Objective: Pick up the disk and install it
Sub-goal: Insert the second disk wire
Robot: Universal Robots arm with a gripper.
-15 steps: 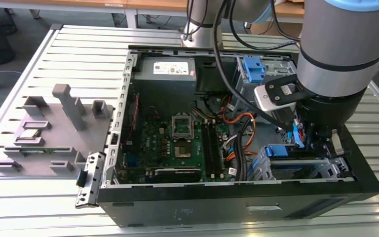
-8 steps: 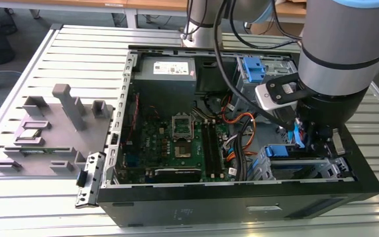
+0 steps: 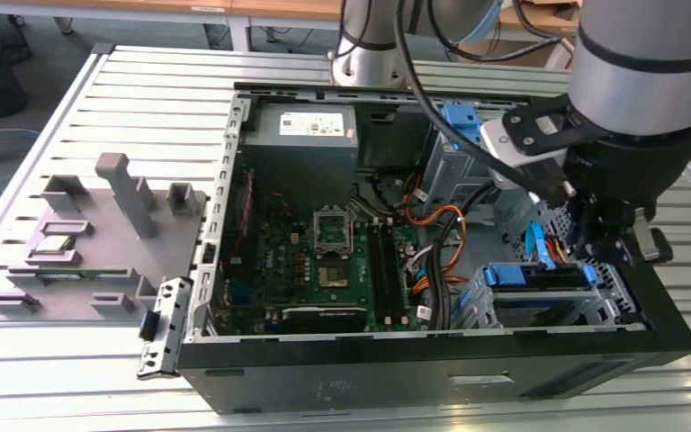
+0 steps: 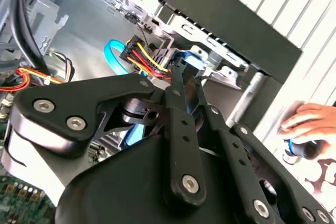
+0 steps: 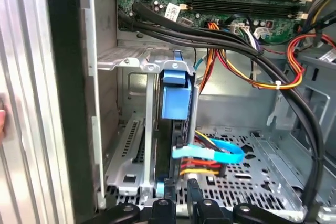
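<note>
Exterior view: the arm reaches into the open computer case (image 3: 321, 378); the gripper (image 3: 604, 256) hangs just above the drive cage (image 3: 543, 292) at the case's front corner, on the exterior view's right. The disk (image 3: 546, 274) sits in that cage, its blue rail upward. A grey fixture (image 3: 94, 238) lies on the table to the exterior view's left. Second wrist view: the black fingers (image 4: 178, 85) stand close together over the blue rail (image 4: 195, 62); whether they clamp it cannot be told. A hand (image 4: 307, 124) rests outside the case. First wrist view: the disk (image 5: 170, 145) stands on edge in the cage slot, with the blue data cable (image 5: 215, 153) and power wires plugged in just beside it.
</note>
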